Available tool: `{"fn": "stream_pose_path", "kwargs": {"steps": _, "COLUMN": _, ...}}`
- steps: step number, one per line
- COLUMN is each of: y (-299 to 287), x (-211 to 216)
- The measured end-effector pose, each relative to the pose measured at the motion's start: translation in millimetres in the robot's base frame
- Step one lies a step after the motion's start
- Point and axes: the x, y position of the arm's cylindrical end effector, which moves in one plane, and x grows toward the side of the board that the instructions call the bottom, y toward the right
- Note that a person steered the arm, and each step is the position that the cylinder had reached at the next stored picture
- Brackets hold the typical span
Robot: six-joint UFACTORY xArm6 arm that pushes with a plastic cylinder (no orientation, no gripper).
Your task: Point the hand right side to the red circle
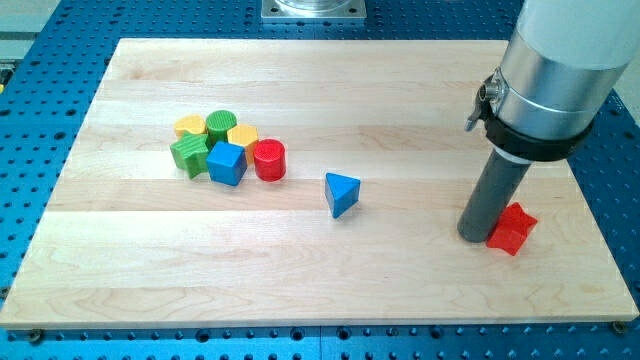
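My tip stands on the wooden board near the view's right edge, a plain dark rod with nothing to open or close, hanging below a broad silver cylinder with a black clamp band. It touches, or all but touches, the red star-shaped block, which sits just to its right in the view.

The red circle lies well apart from my tip, far off to the view's left and a little toward the top. It is a short upright cylinder with a flat round face. Between it and my tip, nearer the circle, rests the blue triangular block, alone on the board.

The red circle sits at the right end of a tight cluster. Touching its left side is the blue cube; further left is the green star-like block. Behind these sit the yellow block, the green cylinder and another yellow block, whose shapes I cannot fully make out.

The blocks look smooth and painted. The board is pale wood with visible grain, resting on a blue perforated table. I can read no writing anywhere.
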Motion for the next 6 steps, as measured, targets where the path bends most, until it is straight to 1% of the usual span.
{"fn": "stream_pose_path", "kwargs": {"steps": 1, "y": 3, "x": -16}}
{"fn": "stream_pose_path", "kwargs": {"steps": 2, "y": 29, "x": -2}}
{"fn": "stream_pose_path", "kwargs": {"steps": 3, "y": 41, "x": 0}}
{"fn": "stream_pose_path", "kwargs": {"steps": 4, "y": 6, "x": -15}}
{"fn": "stream_pose_path", "kwargs": {"steps": 5, "y": -99, "x": 24}}
{"fn": "stream_pose_path", "kwargs": {"steps": 6, "y": -187, "x": 39}}
